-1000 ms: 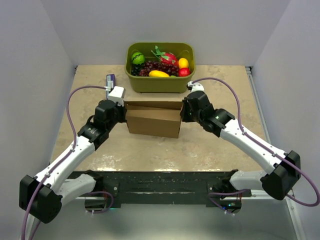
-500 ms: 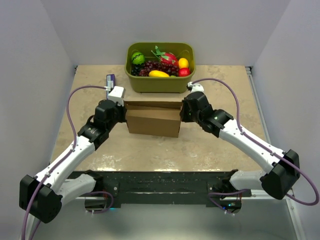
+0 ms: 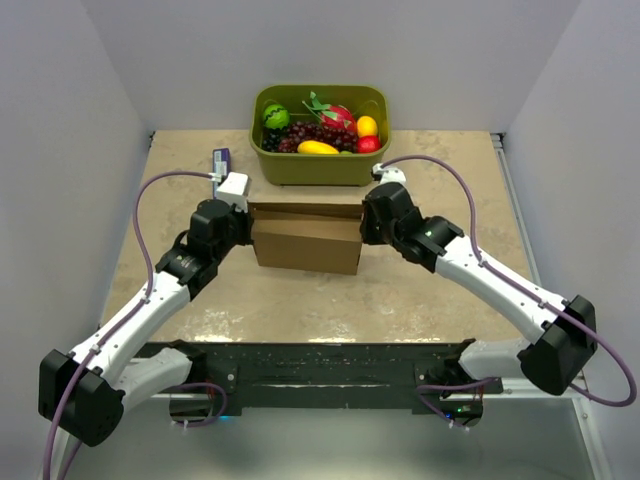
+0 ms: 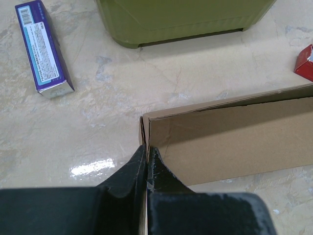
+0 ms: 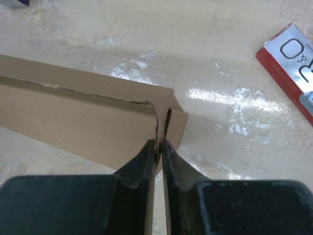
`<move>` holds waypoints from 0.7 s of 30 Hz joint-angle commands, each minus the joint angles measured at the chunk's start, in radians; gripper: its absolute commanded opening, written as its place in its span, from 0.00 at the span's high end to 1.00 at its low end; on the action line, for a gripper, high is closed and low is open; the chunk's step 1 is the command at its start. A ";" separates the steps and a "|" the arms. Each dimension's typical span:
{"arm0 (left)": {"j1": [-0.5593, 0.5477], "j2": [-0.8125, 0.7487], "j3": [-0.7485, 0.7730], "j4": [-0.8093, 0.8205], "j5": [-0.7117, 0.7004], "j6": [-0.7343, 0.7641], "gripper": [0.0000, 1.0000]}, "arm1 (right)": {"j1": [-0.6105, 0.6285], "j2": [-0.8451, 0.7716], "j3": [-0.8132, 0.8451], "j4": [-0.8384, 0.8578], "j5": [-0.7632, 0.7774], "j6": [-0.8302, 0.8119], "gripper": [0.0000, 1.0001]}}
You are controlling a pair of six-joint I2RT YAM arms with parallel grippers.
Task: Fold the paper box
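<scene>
Box (image 3: 305, 240): held up above mid-counter (image 3: 300, 300), just in front of the tub (image 3: 320, 165).
Left tool (image 4: 146, 159): clamping shut on the box's left end wall.
Right tool (image 5: 159, 152): straddling the right end wall, jaws nearly together; gripping or slack, I cannot tell.
Risk: a loose right grip could be letting that wall spring outward, and an uneven pull could be skewing the box.
Surface: glossy marbled counter, glaring; cardboard would probably slide easily.
Room: white walls (image 3: 100, 100) are closing in three sides.
</scene>
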 commanded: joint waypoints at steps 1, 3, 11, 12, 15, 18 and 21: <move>-0.003 0.019 -0.023 -0.093 0.044 0.013 1.00 | 0.003 0.023 0.059 -0.092 0.009 -0.011 0.85; -0.005 0.017 -0.023 -0.092 0.044 0.013 1.00 | 0.003 0.021 0.076 -0.083 -0.007 -0.014 0.80; -0.005 0.017 -0.025 -0.092 0.043 0.015 1.00 | 0.002 0.018 0.102 -0.063 -0.010 -0.017 0.66; -0.005 0.017 -0.025 -0.092 0.041 0.015 1.00 | 0.002 0.011 0.102 -0.054 -0.005 -0.015 0.64; -0.005 0.019 -0.023 -0.093 0.043 0.015 1.00 | 0.000 0.000 0.105 -0.046 0.013 -0.015 0.62; -0.005 0.019 -0.025 -0.092 0.043 0.013 1.00 | 0.002 -0.008 0.105 -0.034 0.010 -0.011 0.63; -0.003 0.020 -0.025 -0.093 0.043 0.015 1.00 | 0.002 -0.013 0.112 -0.044 0.018 -0.014 0.68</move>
